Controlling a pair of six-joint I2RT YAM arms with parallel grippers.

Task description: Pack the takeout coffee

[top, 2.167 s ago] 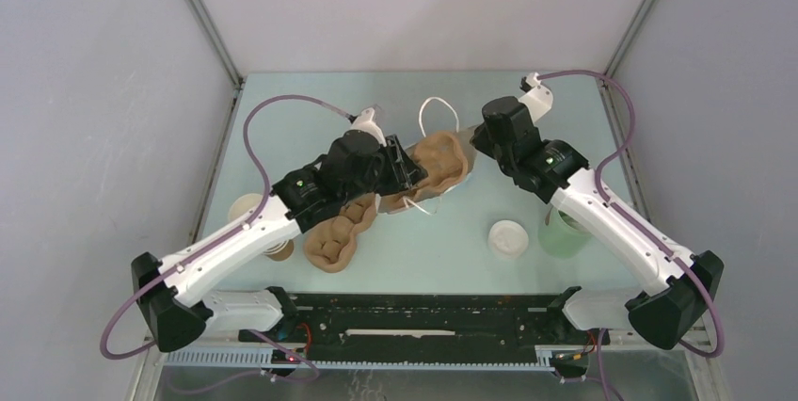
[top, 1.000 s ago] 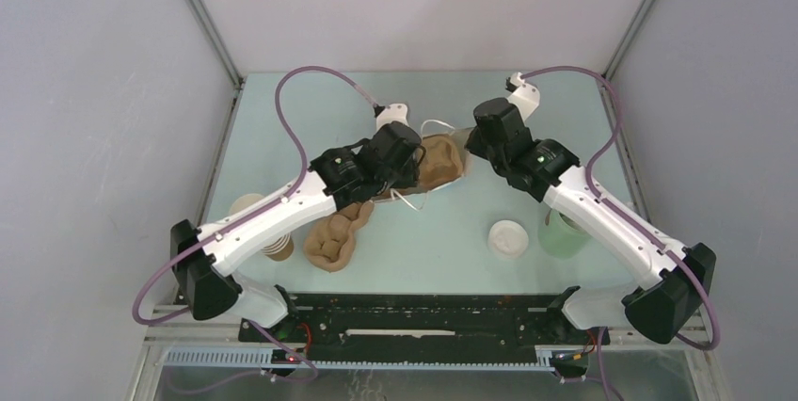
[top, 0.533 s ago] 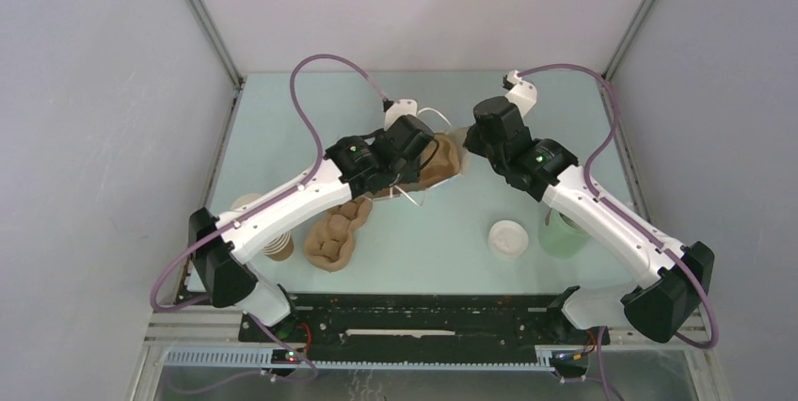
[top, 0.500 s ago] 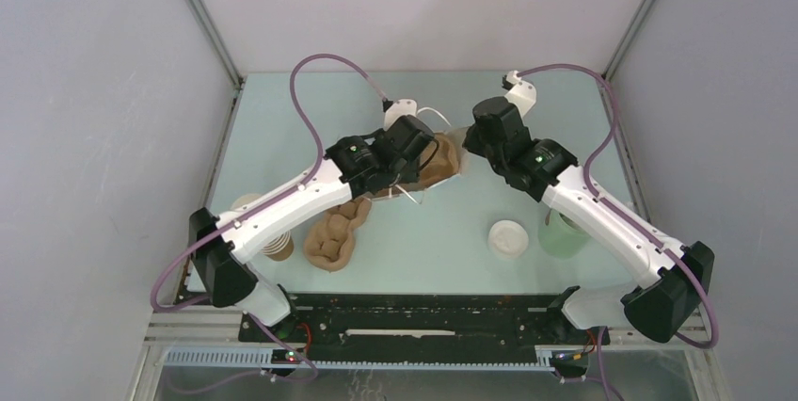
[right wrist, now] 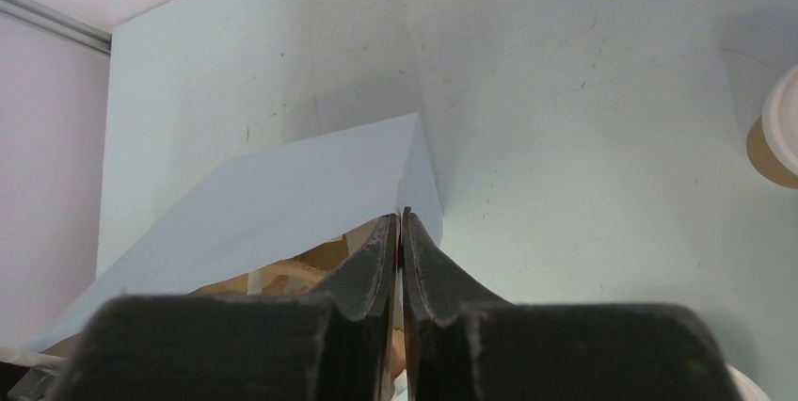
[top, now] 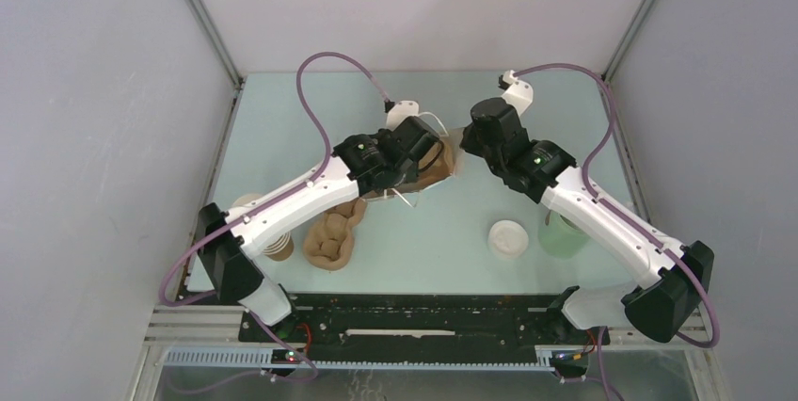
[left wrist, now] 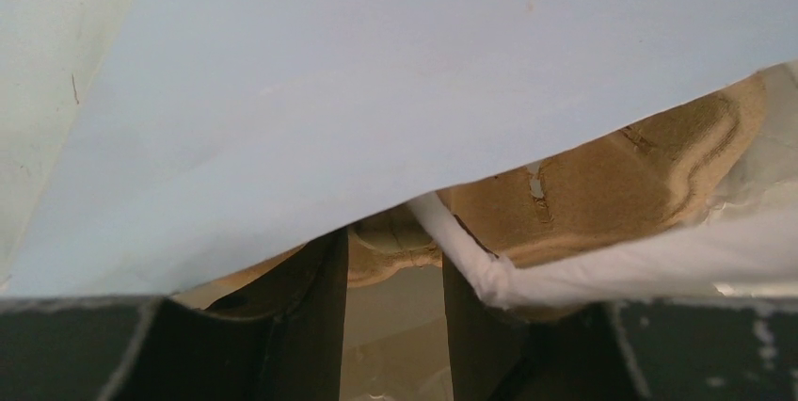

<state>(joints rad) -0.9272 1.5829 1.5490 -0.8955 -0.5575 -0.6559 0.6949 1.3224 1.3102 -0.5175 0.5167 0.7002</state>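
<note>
1. A pale blue paper bag [right wrist: 282, 196] stands open in the middle of the worktop [top: 433, 243]. A brown pulp cup tray [top: 440, 164] shows inside its open mouth.
2. The right hand [right wrist: 401, 227] is at the bag's right side. Its fingers are pressed together on a corner of the bag's rim.
3. The left hand [left wrist: 391, 255] is at the bag's left side, pointing down into the bag's open mouth. Its fingers stand partly apart with a lobe of the tray's rim between their tips. I cannot tell whether they grip it.
4. The coffee cup [top: 509, 238] stands upright to the right of the bag on its near side, well apart from the bag and from both hands.
5. A green cup [top: 563, 236] stands farther right of the bag, just beside the coffee cup.
6. A second tray [top: 331, 239] lies left of the bag on its near side, and a stack of brown cups [top: 276, 248] stands farther left.
</note>
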